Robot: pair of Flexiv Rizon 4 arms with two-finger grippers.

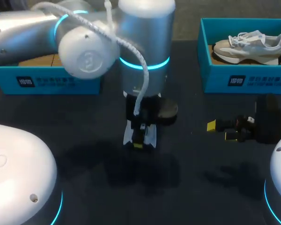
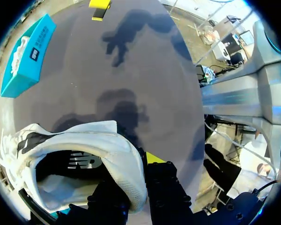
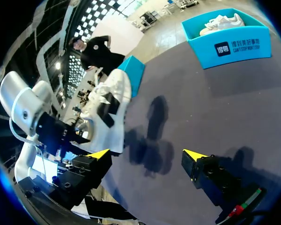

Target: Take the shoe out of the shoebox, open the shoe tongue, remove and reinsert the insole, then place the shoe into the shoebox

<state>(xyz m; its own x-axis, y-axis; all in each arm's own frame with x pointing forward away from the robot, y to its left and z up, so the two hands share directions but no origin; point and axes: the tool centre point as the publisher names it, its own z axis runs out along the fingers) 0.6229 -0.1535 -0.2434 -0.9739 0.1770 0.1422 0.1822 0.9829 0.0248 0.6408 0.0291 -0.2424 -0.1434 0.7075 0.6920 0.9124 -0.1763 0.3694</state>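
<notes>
Left gripper [image 1: 139,143] pinching shoe [image 2: 113,149]; right gripper [image 3: 146,154] agape

Silver tubular left arm [image 1: 145,33], white domed joint cap [image 1: 89,56], cyan light rings, white braided cable [image 1: 131,49]. Black left pincer [image 1: 138,143] and right pincer [image 1: 221,131], yellow-tipped. White rounded bases [image 1: 14,173], cyan-rimmed.

The dark matte table [image 1: 192,187] carries two items along its far edge: a teal cardboard shoebox [image 1: 47,80] at far left and a second teal cardboard shoebox [image 1: 243,82] at far right, well apart.
</notes>
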